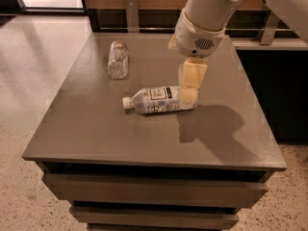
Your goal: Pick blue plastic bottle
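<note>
The blue plastic bottle (159, 100) lies on its side near the middle of the grey table (96, 124). It is clear, with a white-and-pale-blue label and a white cap pointing left. My gripper (189, 95), cream-coloured under the white arm, hangs down right at the bottle's base end on the right. It overlaps that end in this view. Whether it touches the bottle cannot be told.
A clear, crinkled, label-less bottle (118, 59) lies at the table's back left. A wooden wall with a dark rail (139, 20) runs behind the table. A dark counter (279, 81) stands to the right. Polished floor lies to the left.
</note>
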Tool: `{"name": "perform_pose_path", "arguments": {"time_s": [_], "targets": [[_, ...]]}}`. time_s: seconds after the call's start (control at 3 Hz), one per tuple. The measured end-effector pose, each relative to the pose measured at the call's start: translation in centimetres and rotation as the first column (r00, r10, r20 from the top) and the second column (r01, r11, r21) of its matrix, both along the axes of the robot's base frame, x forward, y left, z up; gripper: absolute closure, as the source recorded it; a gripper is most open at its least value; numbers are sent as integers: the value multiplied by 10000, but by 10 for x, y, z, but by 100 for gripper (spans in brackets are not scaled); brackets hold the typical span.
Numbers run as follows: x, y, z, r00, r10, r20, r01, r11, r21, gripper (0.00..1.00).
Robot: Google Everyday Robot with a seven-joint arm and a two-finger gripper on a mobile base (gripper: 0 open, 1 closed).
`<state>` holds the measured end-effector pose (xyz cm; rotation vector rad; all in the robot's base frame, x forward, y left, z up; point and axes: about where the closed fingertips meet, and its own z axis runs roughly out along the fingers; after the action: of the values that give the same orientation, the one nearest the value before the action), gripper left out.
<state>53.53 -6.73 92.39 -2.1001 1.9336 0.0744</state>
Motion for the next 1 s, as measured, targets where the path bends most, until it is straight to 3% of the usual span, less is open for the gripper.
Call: {"name": "perform_pose_path", "arguments": {"time_s": [0.33, 1.0], "targets": [[6, 27, -12, 9955, 950, 16, -947, 9939, -560, 0], [18, 57, -46, 9860, 1651, -233, -1667, 9767, -1350, 0]]}}
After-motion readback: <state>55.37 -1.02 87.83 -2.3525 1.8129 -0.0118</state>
